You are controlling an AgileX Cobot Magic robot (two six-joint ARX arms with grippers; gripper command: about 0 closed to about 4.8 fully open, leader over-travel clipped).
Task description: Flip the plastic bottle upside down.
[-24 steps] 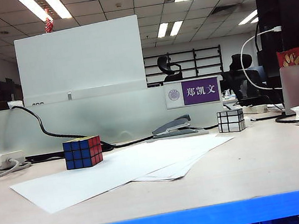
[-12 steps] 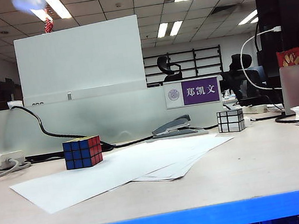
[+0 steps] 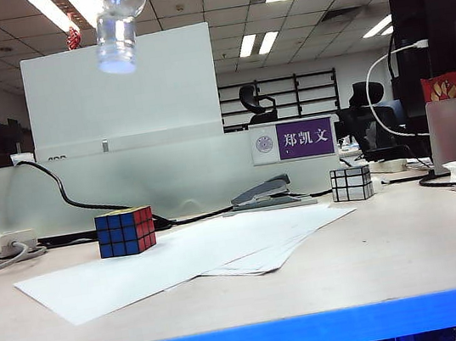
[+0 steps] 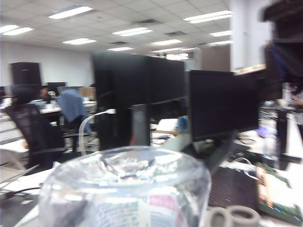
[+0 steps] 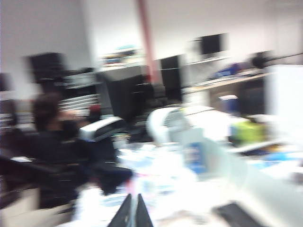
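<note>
**Bottle high in the air, cap pointing down**

At the upper left of the exterior view, I see the plastic bottle (image 3: pixel 115 20) hanging high above the table (image 3: pixel 377 251), cap end down. It is far over the colored puzzle cube (image 3: pixel 125 231) and the white paper sheets (image 3: pixel 198 256).

What could go wrong? The bottle is smooth and round. If my hold is weak, I think it could slip and drop onto the cube or the papers. It also has a long way to come down. If I set it on its small cap and it leans, it could tip over and roll.

In the left wrist view the bottle's clear bottom (image 4: pixel 125 189) fills the lower part of the picture, with its label just showing. The left gripper itself is hidden behind it. I judge it is clamped partway around the bottle, since nothing else holds it up.

In the right wrist view, at the lower middle, the right gripper (image 5: pixel 132 213) has its fingers pressed together, and it holds nothing. That picture is blurry.
</note>
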